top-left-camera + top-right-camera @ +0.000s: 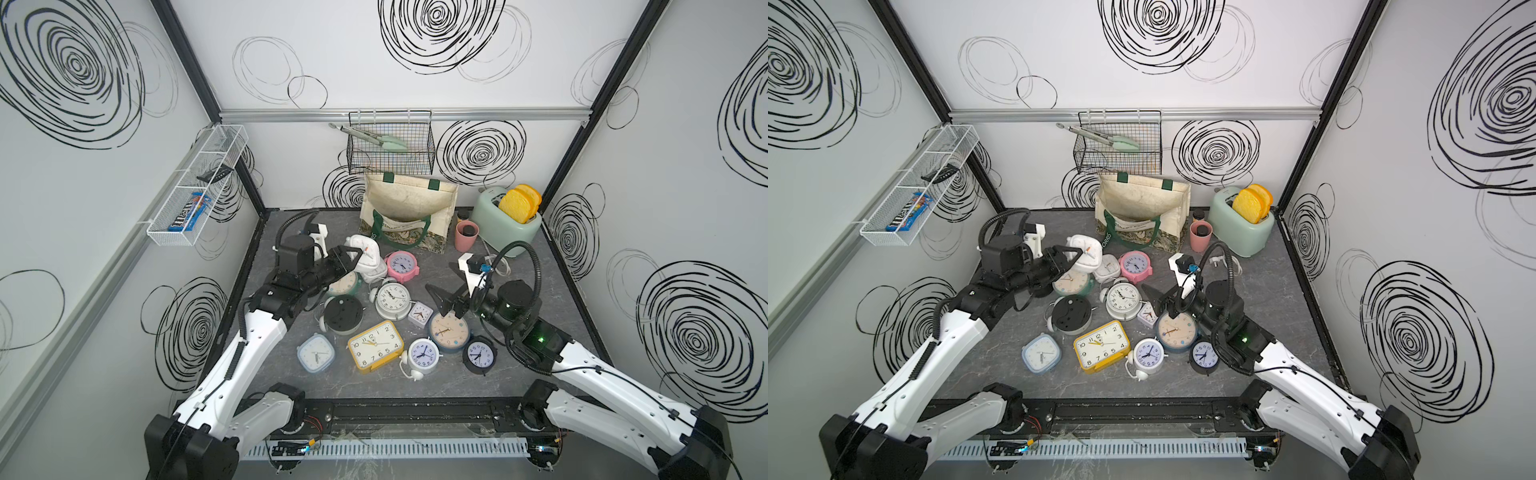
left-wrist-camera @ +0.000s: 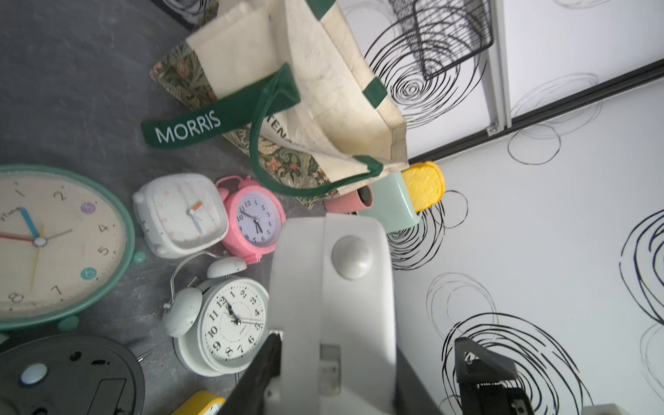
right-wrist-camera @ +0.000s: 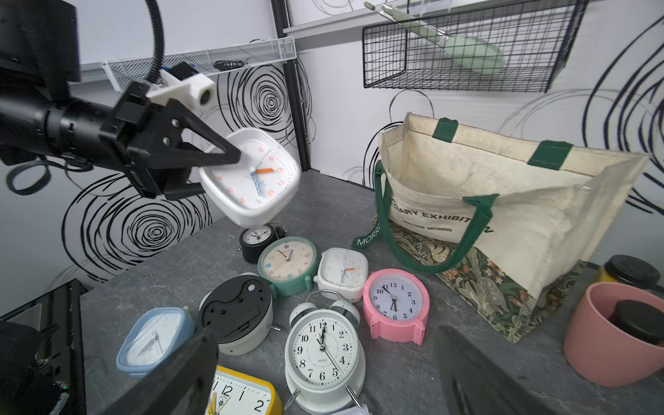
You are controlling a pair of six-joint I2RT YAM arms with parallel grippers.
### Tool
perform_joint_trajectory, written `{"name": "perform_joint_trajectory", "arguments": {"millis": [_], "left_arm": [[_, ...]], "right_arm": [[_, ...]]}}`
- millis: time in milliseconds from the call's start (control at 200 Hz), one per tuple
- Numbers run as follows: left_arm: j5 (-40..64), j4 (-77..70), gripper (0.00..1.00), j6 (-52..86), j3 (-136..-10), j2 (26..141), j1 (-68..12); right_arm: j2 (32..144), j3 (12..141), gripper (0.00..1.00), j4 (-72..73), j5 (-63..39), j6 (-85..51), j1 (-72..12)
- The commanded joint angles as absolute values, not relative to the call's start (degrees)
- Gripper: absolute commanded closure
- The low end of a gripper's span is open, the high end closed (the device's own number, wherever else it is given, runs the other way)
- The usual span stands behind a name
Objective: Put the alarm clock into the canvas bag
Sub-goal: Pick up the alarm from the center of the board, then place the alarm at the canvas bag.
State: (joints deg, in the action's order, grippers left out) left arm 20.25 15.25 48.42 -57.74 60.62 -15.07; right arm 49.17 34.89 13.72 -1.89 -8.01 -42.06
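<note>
One white alarm clock (image 3: pixel 264 196) sits clamped in the left pincer (image 3: pixel 221 172).

Top views, both: stereo pair set high above the front edge of the table (image 1: pixel 436 386); faces down and toward the back wall (image 1: pixel 374 62); distant, taking in the whole tabletop; the two cover nearly the same ground. Left wrist view: rolled sideways; very near the white alarm clock (image 2: pixel 334 305) filling its foreground; faces past it to the canvas bag (image 2: pixel 323 90). Right wrist view: low over the tabletop; faces the back wall; near the pink clock (image 3: pixel 395 305). Shared by all four views: canvas bag, pink clock, white alarm clock.
</note>
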Motion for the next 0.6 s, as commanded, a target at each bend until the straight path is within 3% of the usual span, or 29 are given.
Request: {"name": "perform_joint_trajectory", "arguments": {"millis": [0, 235, 595], "left_arm": [[13.9, 11.3, 0.87, 43.3, -65.6, 61.8, -17.5], [8.8, 7.7, 0.86, 42.0, -78.1, 76.2, -22.7], [4.9, 2.9, 0.86, 35.7, -98.3, 102.0, -27.7]], "right_arm": [[50.1, 37.6, 0.03, 12.5, 0.0, -13.0, -39.2], [54.0, 40.2, 0.03, 8.4, -0.5, -21.2, -30.9], [57.8, 45.2, 0.03, 4.4, -1.3, -20.2, -27.9]]}}
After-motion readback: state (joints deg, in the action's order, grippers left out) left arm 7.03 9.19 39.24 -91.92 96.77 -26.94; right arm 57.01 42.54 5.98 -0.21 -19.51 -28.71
